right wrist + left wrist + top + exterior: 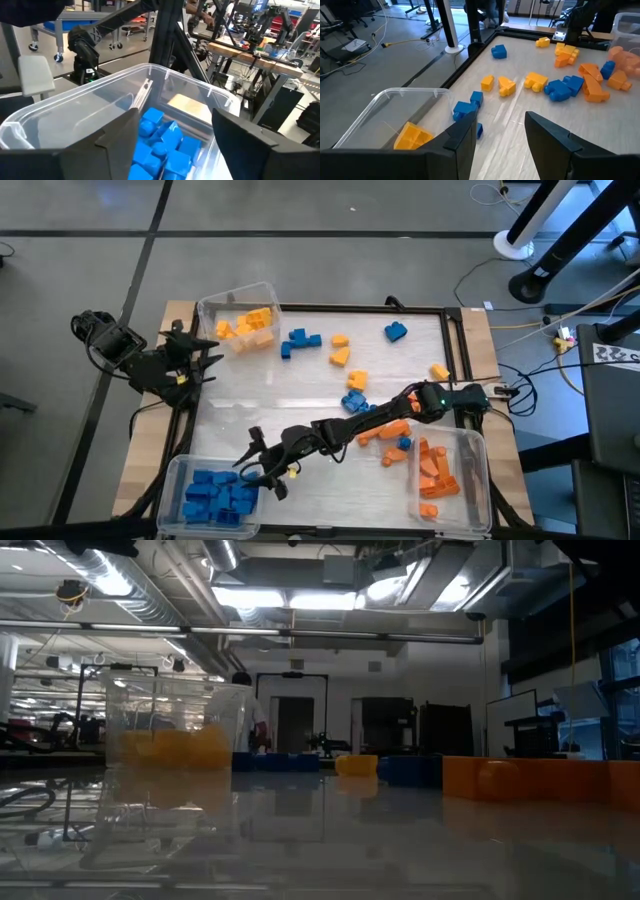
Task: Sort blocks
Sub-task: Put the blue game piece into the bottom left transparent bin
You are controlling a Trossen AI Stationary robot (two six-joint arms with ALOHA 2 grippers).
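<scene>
**Over the blue bin, jaws spread, nothing between them**

My right gripper [262,465] hangs at the rim of the clear bin of blue blocks [162,145] at the table's seven o'clock corner. My fingers stand wide apart, and I see no block between them, only the heap below. My left gripper [200,355] waits at ten o'clock beside the bin of yellow blocks [250,325], fingers parted and holding nothing.

What worries me: the bin wall [75,107] sits close to my fingertips. If I pull back low, I judge I could catch the rim and tip or drag the light bin, spilling sorted blues. My arm also stretches over the loose cluster near the middle, so a careless sweep could scatter it.

The unsorted blocks lie from twelve to four o'clock: a joined blue piece [300,342] near twelve, its long axis running roughly nine to three; single yellow blocks [341,355] just right of it; a lone blue block [396,332] towards one. Orange blocks [395,430] beside the orange bin [480,480] at five o'clock lie at mixed angles, so each needs its own wrist turn.
</scene>
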